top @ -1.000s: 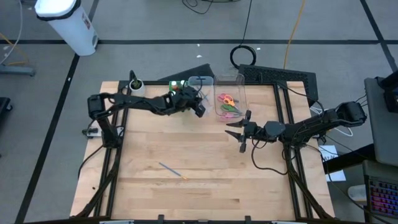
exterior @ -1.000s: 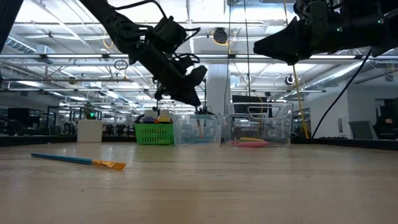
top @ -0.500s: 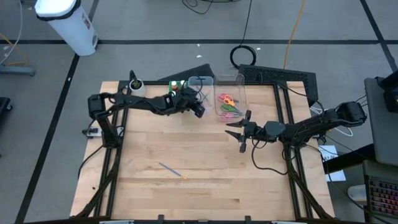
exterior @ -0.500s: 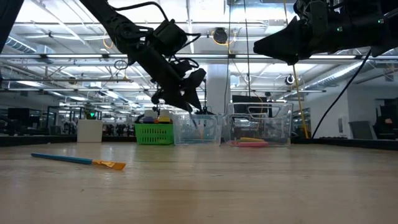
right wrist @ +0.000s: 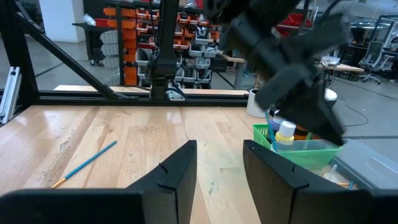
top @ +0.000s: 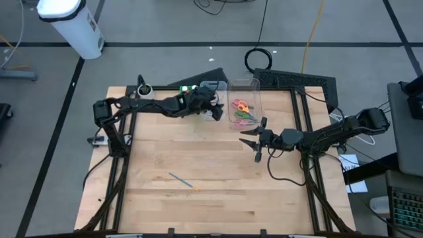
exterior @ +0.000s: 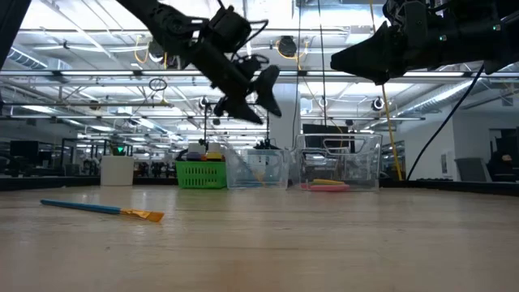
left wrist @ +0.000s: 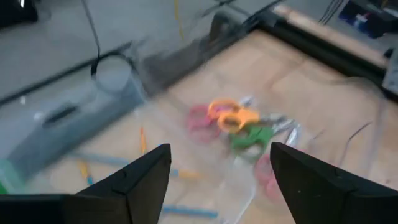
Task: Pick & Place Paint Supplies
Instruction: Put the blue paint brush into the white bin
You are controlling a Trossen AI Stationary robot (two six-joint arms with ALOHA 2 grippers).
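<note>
Lifted since a second ago, the left gripper (exterior: 261, 91) hangs spread and apparently empty above the brush bin (top: 213, 87); the right gripper (top: 253, 139) waits, spread, mid-table.

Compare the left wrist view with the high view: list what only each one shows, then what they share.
Only the left wrist view: blue-handled brushes lying in the clear bin, seen between the left end effector's open fingers.

Only the high view: the loose brush alone on the table, the green tray, and the right end effector, open, hovering right of centre.

Both: the scissors, with orange, green and pink handles, in the second clear bin, and the left end effector over the bins at the table's far edge.
</note>
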